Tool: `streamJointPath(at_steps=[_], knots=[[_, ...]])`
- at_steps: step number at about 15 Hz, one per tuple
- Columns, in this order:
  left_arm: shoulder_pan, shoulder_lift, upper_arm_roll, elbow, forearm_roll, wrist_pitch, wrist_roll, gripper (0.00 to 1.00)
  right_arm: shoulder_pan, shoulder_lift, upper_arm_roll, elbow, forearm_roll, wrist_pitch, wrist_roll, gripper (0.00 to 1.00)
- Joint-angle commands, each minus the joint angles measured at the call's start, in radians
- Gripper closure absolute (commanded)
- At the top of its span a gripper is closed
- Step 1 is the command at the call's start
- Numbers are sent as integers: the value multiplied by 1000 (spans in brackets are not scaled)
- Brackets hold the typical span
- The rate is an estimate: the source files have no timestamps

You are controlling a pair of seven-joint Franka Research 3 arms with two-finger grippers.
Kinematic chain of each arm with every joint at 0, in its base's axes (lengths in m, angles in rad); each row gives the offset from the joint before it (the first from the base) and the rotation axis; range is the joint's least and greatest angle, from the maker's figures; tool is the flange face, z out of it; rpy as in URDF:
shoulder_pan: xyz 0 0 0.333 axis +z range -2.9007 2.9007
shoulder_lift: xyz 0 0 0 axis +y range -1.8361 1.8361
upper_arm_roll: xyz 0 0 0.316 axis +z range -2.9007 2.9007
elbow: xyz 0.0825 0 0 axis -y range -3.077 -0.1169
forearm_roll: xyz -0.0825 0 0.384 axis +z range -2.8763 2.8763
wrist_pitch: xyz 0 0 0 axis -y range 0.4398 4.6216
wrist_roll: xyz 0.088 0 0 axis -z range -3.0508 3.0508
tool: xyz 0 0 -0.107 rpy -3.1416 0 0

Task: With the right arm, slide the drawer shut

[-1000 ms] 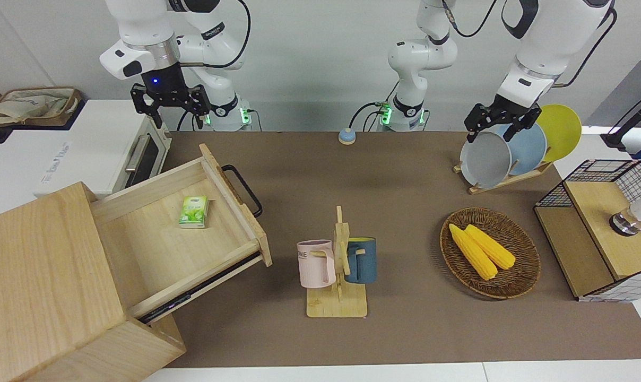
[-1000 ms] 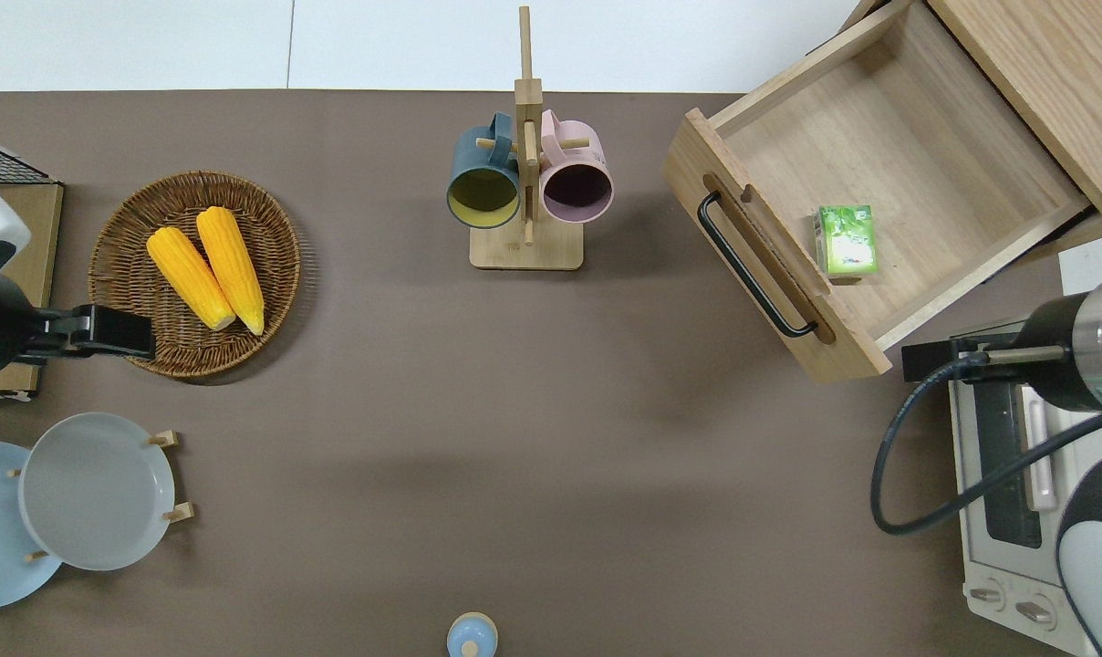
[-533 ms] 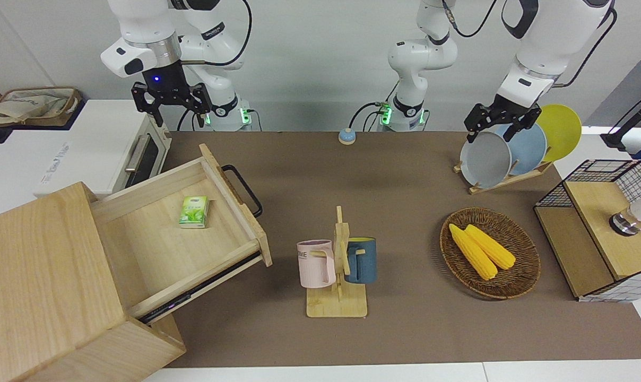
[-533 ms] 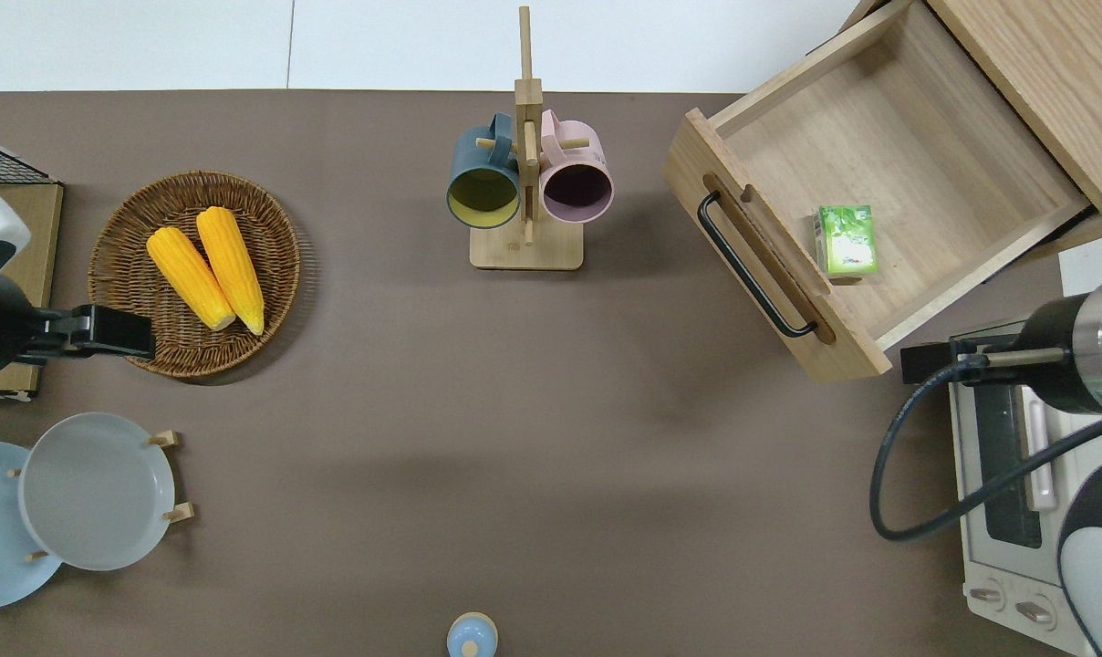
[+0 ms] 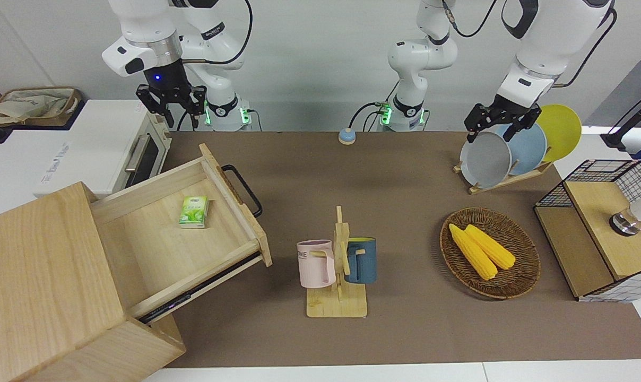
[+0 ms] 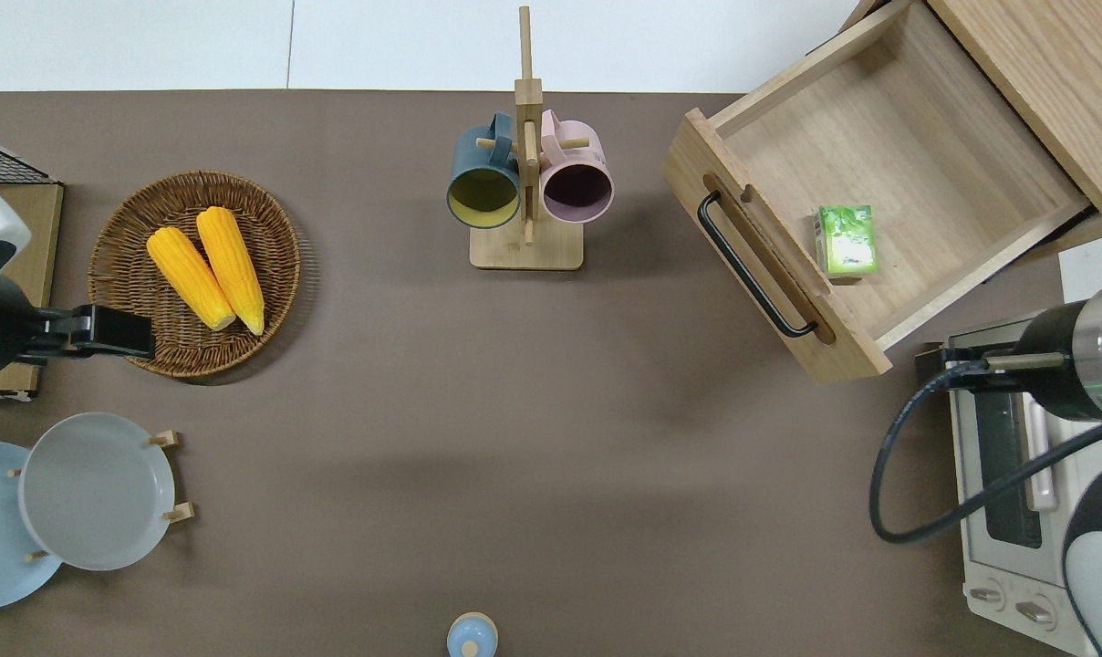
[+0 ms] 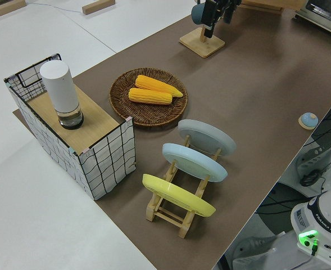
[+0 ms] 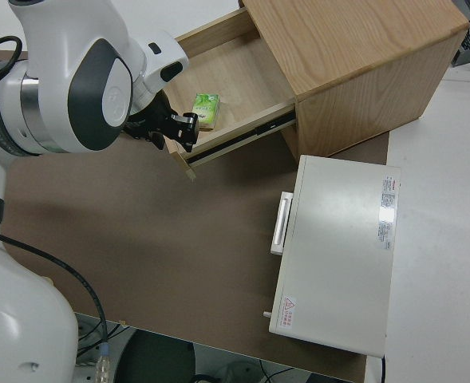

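The drawer point(image 5: 161, 239) stands pulled far out of the pale wooden cabinet point(image 5: 44, 276). Its black loop handle point(image 5: 243, 191) points toward the table's middle. A small green packet point(image 5: 193, 211) lies inside it. In the overhead view the drawer point(image 6: 925, 146) and its handle point(image 6: 752, 269) are at the right arm's end. My right gripper point(image 5: 171, 109), with its blue wrist light, is open and empty. It is up in the air over the toaster oven's edge point(image 6: 930, 365), just beside the drawer's nearer front corner. It also shows in the right side view point(image 8: 177, 134). My left arm is parked with its gripper point(image 5: 498, 124) open.
A white toaster oven point(image 5: 103, 148) stands nearer to the robots than the cabinet. A mug rack point(image 5: 337, 265) holds a pink and a blue mug at the table's middle. A basket of corn point(image 5: 522, 276), a plate rack point(image 5: 506, 148) and a wire-grid box point(image 5: 596, 228) are at the left arm's end.
My right gripper has closed a little, still over the toaster oven. The drawer and the left arm have not moved.
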Motion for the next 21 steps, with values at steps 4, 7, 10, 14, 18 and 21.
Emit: streamJointPath(at_steps=[4,7,10,14,18,21], knots=[[-5,-9,2,1,13,-5,7,2,-2,-3,16,11,35,-25,77,1000],[-5,-7,4,1,13,-5,5,5,-4,-3,29,12,58,-24,138,1000],[-5,-7,4,1,13,-5,7,2,-2,-6,66,12,63,-24,255,1000],[-5,-7,2,1,13,-5,5,5,-1,-9,97,12,127,-18,417,1000],[-5,-7,4,1,13,-5,5,5,2,-11,155,9,146,-7,569,1000],[-5,-9,4,1,13,-5,7,2,2,-10,194,-2,167,31,687,1000]])
